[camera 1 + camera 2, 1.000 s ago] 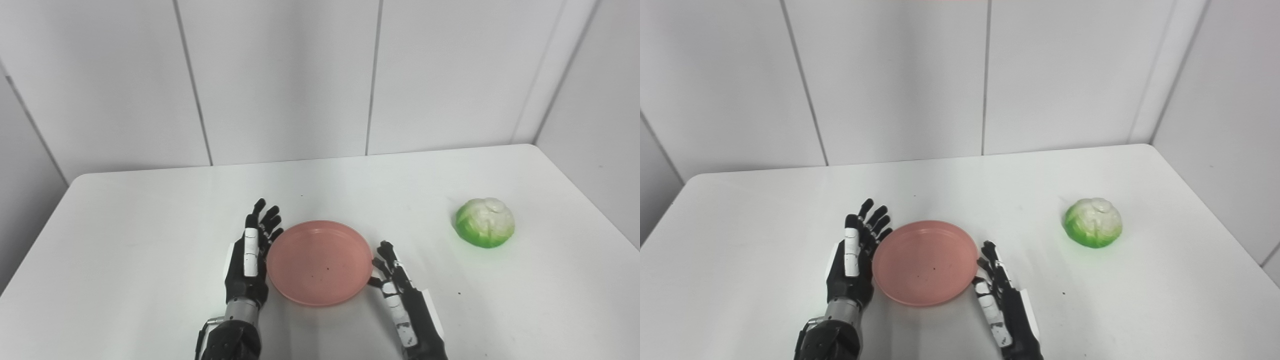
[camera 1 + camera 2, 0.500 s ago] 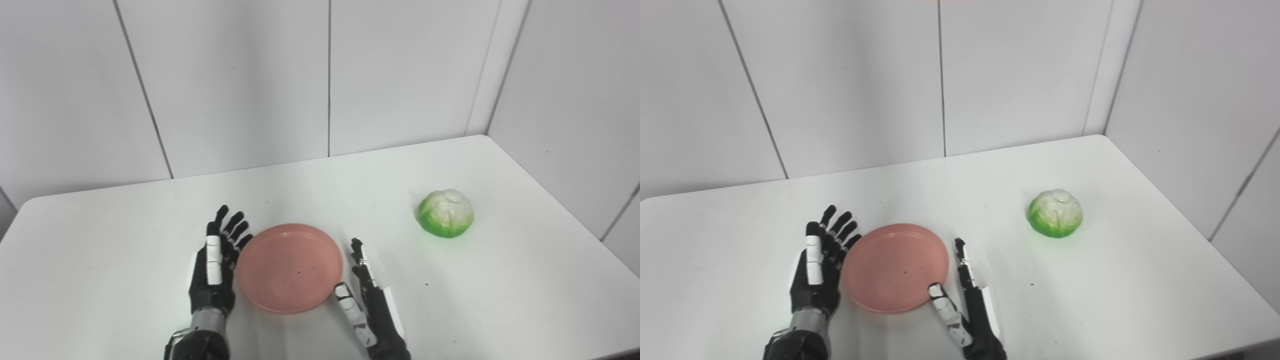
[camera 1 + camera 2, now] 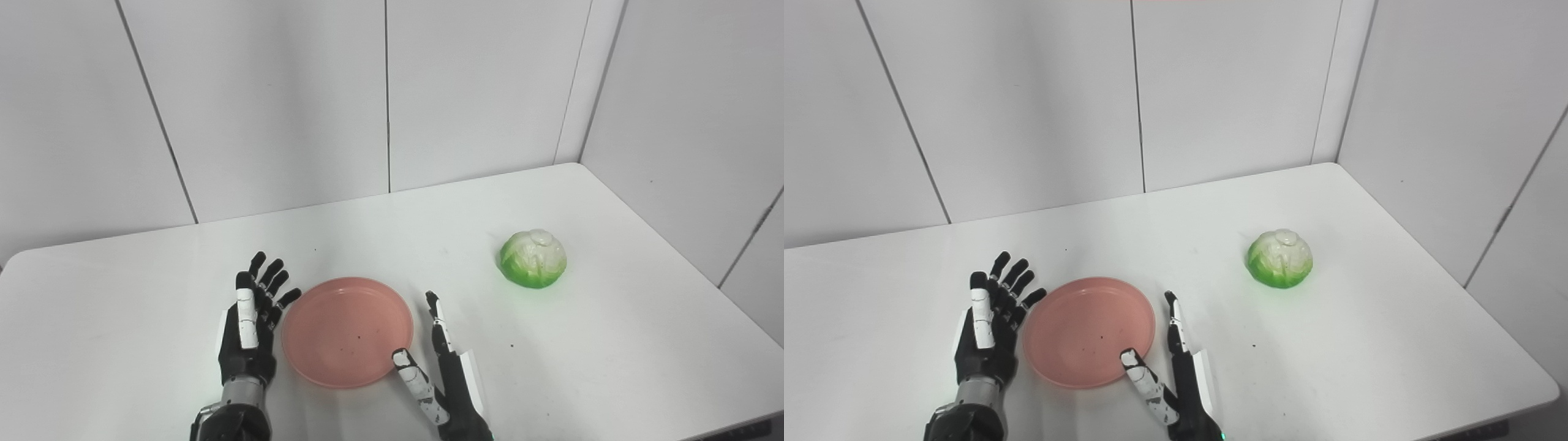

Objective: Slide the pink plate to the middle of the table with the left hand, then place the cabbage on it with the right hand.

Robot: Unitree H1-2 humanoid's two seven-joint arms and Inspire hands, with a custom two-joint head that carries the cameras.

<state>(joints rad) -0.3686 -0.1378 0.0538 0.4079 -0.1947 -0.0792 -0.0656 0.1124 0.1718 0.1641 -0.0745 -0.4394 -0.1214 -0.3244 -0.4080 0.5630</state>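
Cabbage (image 3: 533, 258) lies well apart from right robot hand (image 3: 444, 367).

No text, label, brand, number or sign can be read anywhere in either view.
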